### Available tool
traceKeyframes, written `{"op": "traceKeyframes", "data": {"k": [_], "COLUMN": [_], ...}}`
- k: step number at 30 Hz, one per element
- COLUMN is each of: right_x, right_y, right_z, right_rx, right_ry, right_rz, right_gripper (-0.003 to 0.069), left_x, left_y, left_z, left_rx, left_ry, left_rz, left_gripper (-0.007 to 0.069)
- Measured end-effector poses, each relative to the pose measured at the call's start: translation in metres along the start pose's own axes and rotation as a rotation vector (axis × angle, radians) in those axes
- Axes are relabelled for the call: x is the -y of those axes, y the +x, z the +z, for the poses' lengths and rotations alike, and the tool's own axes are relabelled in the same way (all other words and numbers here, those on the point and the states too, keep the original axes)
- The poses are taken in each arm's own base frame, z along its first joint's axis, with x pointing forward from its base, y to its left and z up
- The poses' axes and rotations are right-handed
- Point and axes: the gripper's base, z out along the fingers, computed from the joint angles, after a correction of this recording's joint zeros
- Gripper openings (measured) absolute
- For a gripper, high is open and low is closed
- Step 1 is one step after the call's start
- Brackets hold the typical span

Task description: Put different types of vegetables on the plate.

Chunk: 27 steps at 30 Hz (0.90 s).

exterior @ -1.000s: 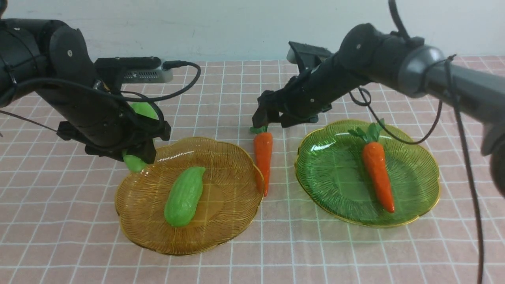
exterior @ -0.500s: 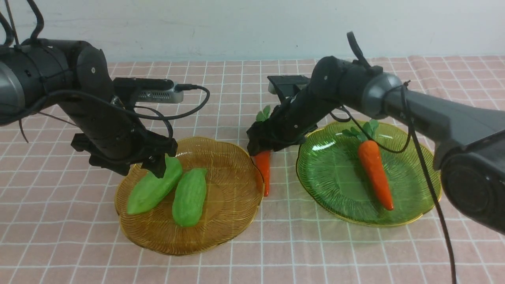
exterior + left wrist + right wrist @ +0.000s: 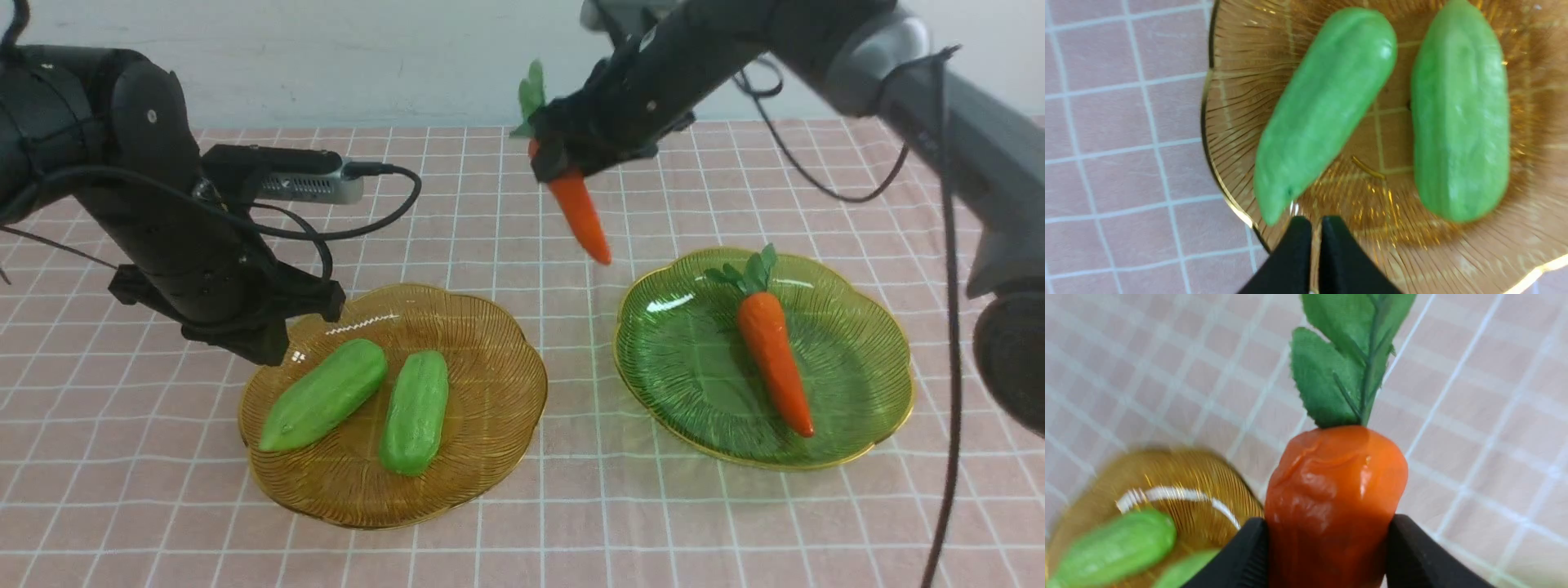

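Two light-green cucumber pieces lie side by side on the amber plate; they also show in the left wrist view. My left gripper is shut and empty, above the plate's near-left rim. My right gripper is shut on an orange carrot with a leafy top, held in the air above the cloth between the plates; the right wrist view shows it pinched between both fingers. A second carrot lies on the green plate.
A pink checked cloth covers the table. The left arm's camera and cable hang behind the amber plate. The right arm reaches across above the green plate. A pale wall stands at the back.
My left gripper let the second cucumber go onto the amber plate, shut and stayed above the rim. My right gripper closed on the carrot beside the plates and lifted it high.
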Motion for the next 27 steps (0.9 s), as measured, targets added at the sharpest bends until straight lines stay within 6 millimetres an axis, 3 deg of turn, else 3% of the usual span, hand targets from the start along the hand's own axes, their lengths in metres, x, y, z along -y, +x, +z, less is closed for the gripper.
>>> {"op": "traceKeyframes", "data": {"k": [1,2,5,10,16,18,19,24,27], "right_x": [0.000,0.000,-0.001,0.003,0.017,0.023,0.033,0.065,0.071], "right_y": [-0.005,-0.005,-0.010,0.013,0.053,0.068,0.083,0.108,0.111], "right_z": [-0.015,-0.015,-0.055,-0.074,-0.052,-0.037,-0.020,0.020,0.026], "right_rx": [0.027,0.025,0.068,-0.015,-0.193,-0.262,-0.329,-0.444,-0.457], "right_ry": [0.015,0.018,0.088,0.181,0.220,0.225,0.230,0.252,0.261], "right_rz": [0.014,0.017,0.023,0.033,0.070,0.088,0.111,0.177,0.198], "right_gripper": [0.0340,0.0340,0.0340,0.0340,0.0340,0.0340,0.0340,0.0340,0.0366], "left_x": [0.000,0.000,0.003,0.011,0.030,0.036,0.041,0.047,0.046], "left_y": [0.001,0.002,0.010,0.047,0.091,0.103,0.118,0.143,0.153], "left_z": [-0.007,-0.008,-0.038,-0.083,-0.103,-0.104,-0.107,-0.110,-0.110], "left_rx": [0.013,0.015,0.084,0.179,0.212,0.209,0.212,0.211,0.207], "left_ry": [0.001,0.001,0.016,0.086,0.171,0.191,0.212,0.252,0.263], "left_rz": [0.006,0.006,0.024,0.068,0.133,0.163,0.194,0.230,0.227], "left_gripper": [0.0006,0.0006,-0.0003,-0.0003,-0.0003,-0.0003,-0.0003,-0.0003,-0.0003]}}
